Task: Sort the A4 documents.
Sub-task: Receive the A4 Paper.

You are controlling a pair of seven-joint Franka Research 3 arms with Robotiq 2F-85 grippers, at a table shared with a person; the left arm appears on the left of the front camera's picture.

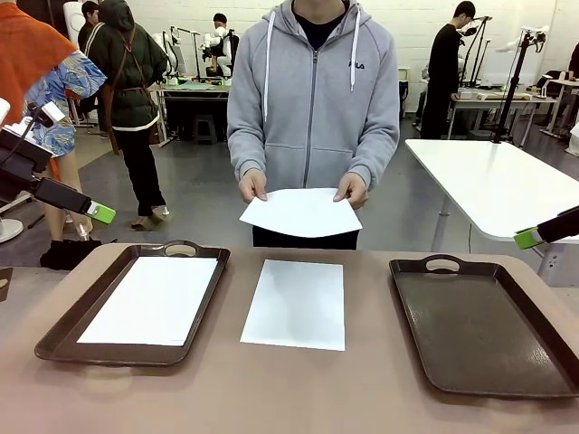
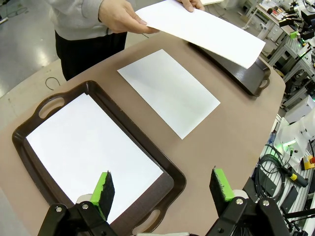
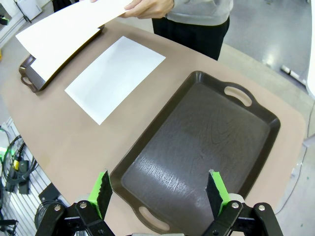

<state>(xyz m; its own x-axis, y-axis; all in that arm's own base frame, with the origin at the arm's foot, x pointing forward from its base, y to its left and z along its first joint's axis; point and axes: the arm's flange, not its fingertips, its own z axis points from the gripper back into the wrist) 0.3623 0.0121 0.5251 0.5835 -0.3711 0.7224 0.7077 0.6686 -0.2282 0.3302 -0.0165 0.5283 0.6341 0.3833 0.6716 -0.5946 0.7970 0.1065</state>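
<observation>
A4 documents (image 1: 295, 303): one flat at frame centre, one in lower-left tray (image 1: 118, 354), one in person's hands (image 1: 253, 185). Left gripper (image 2: 162, 184), right gripper (image 3: 160, 189): spread, empty. Advice: pinch the flat one by an edge, no creasing.

I see the first sheet (image 1: 149, 300), blank and white, flat inside the tray (image 1: 83, 307) on my left. The second sheet (image 1: 295, 304) lies flat mid-table (image 1: 362, 389). The third sheet (image 1: 300, 213) hangs slightly tilted in a person's hands (image 1: 253, 185), far side.

1. We see the A4 documents (image 1: 294, 303): thin paper, smooth, matt white.
2. We see a dark brown tray (image 3: 197, 147), seemingly plastic, faintly glossy, its floor finely grained.
3. We see the table (image 1: 298, 398): smooth, matt tan.
</observation>
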